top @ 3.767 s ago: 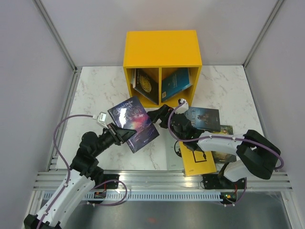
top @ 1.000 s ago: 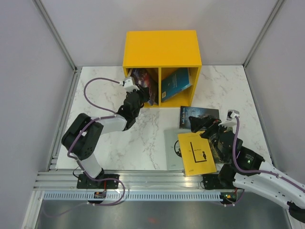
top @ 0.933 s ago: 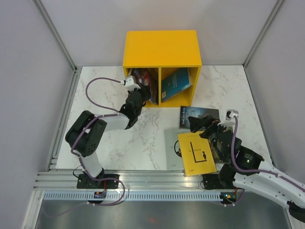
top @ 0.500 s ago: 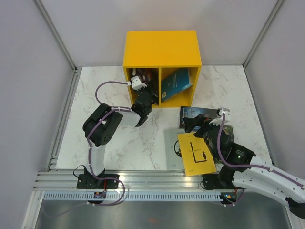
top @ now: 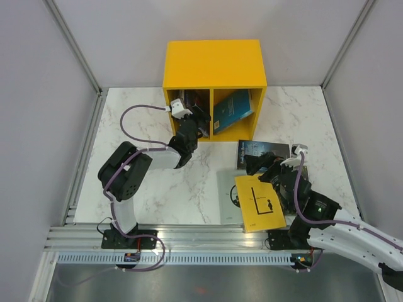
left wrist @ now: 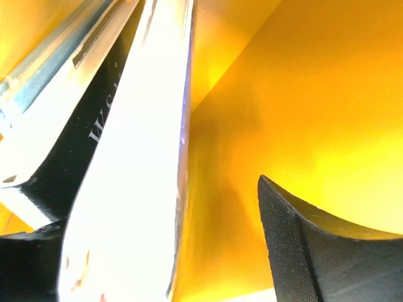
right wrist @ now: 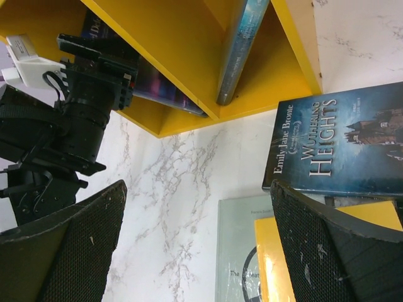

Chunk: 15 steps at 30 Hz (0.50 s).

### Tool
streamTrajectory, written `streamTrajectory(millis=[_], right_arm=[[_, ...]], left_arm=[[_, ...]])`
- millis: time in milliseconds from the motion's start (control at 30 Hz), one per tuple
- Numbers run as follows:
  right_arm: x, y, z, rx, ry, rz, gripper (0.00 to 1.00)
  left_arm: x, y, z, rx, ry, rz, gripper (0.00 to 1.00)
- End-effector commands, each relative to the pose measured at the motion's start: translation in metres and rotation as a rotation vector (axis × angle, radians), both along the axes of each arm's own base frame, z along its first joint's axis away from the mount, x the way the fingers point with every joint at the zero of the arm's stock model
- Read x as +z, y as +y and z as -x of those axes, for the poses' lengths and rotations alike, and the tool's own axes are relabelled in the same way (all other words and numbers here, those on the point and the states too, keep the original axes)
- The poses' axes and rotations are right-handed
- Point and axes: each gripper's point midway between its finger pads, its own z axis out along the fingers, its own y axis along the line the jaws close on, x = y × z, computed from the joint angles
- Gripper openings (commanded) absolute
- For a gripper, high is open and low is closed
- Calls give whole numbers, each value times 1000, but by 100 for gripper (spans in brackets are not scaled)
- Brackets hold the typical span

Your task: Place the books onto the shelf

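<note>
The yellow shelf [top: 214,63] stands at the back of the table. My left gripper [top: 196,121] reaches into its left compartment, jaws open. A book's white page edge [left wrist: 126,157] lies against the left finger, with a gap to the right finger [left wrist: 296,251]. A teal book [top: 232,108] leans in the right compartment. My right gripper [top: 266,165] hovers open and holds nothing, above a dark blue book [right wrist: 343,141], a yellow book [top: 261,202] and a pale grey-blue book [top: 228,198] under it.
The marble table [top: 145,126] has bare room left of the flat books. The left arm's cable [top: 135,113] loops over that side. Grey walls close in the sides and back. A metal rail [top: 214,236] runs along the near edge.
The left gripper pushed into the left compartment and its jaws opened off the book. The right gripper moved away from the shelf, still open.
</note>
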Motion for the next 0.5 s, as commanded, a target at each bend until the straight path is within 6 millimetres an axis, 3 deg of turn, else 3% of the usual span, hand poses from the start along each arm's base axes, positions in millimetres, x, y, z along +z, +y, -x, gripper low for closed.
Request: streamTrajectory(millis=[0,200,300,333,400,467], right_arm=[[6,-1,2,3,-10,-59,98],[5,-1,6,9,-1,-88,98],[0,2,5,12,13,-89,98],[-3,4,5,18,25,-83,98],[-4,7,4,22,33,-86,98],[-9,13,3,34,51,-72,98]], left_arm=[[14,2,8,-17,3,43,75],[23,16,24,-7,53,14,80],[37,26,34,3,69,-14,84],[53,30,39,4,54,-5,86],[54,38,48,7,79,-44,89],[76,45,58,0,44,-18,92]])
